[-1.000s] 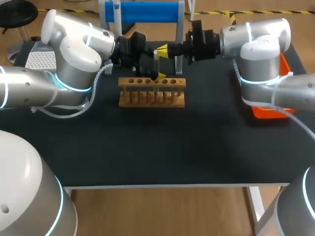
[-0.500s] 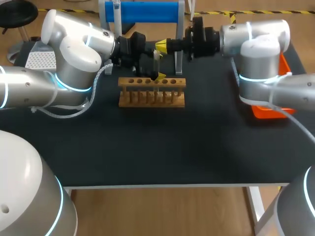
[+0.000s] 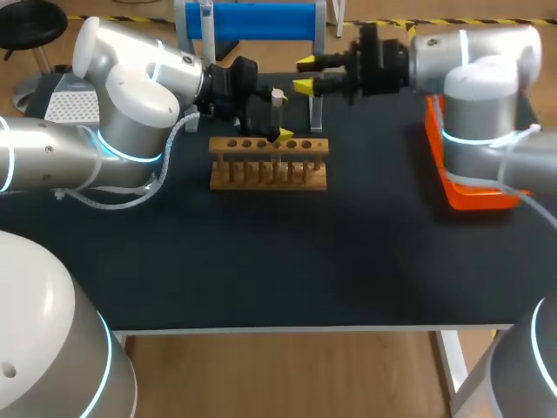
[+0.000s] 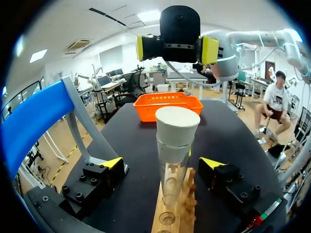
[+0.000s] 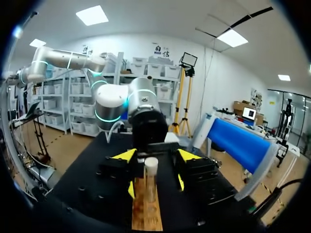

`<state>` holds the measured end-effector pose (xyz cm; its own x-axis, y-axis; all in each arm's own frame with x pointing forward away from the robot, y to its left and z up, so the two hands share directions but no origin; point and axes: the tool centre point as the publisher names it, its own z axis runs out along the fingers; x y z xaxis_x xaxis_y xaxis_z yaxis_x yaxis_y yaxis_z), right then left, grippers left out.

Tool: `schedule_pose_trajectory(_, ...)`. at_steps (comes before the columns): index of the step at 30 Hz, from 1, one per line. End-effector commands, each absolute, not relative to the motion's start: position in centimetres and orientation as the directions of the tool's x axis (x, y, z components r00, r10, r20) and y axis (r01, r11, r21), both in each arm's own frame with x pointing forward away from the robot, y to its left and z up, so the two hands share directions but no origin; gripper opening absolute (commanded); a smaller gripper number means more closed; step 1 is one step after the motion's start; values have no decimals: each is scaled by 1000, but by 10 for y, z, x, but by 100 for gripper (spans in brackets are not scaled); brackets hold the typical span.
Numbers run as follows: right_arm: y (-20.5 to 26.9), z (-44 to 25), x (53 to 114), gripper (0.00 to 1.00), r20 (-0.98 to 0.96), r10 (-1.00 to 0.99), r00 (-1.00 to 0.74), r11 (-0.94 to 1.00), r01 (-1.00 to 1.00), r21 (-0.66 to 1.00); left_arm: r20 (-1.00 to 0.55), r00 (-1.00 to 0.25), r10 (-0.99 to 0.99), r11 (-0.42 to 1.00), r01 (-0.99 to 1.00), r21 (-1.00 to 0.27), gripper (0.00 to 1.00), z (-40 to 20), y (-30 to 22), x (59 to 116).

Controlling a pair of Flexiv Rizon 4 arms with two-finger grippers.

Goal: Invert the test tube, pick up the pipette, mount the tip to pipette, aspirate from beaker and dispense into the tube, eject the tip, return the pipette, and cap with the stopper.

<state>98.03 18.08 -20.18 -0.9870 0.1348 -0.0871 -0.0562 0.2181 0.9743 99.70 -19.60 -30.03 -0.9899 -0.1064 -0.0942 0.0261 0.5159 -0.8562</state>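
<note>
Black table [image 3: 261, 261]: stoppered tube [image 4: 176, 141] stands in rack [image 3: 268, 165] between parted fingers of my left pincer [image 4: 163, 163]; right pincer [image 3: 305, 74] hangs open, empty, nearby.

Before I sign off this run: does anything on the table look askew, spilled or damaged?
Nothing stands out. The tube stands upright in the rack with the stopper seated on top, and no spill or breakage shows on the table. The left gripper has its jaws open either side of the tube, apart from it.
</note>
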Motion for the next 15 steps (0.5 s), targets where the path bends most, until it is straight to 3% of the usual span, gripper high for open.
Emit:
schedule_pose_trajectory(1,145,-205,958,100,-96,192,-977,276,-40,960,-94,-990,-106,515,27,-857,100,-301,-196,997)
schedule_pose_trajectory(15,76,-242,948,100,-104,278,-955,425,25,905,-94,-990,-106,515,27,-857,100,-301,-196,997)
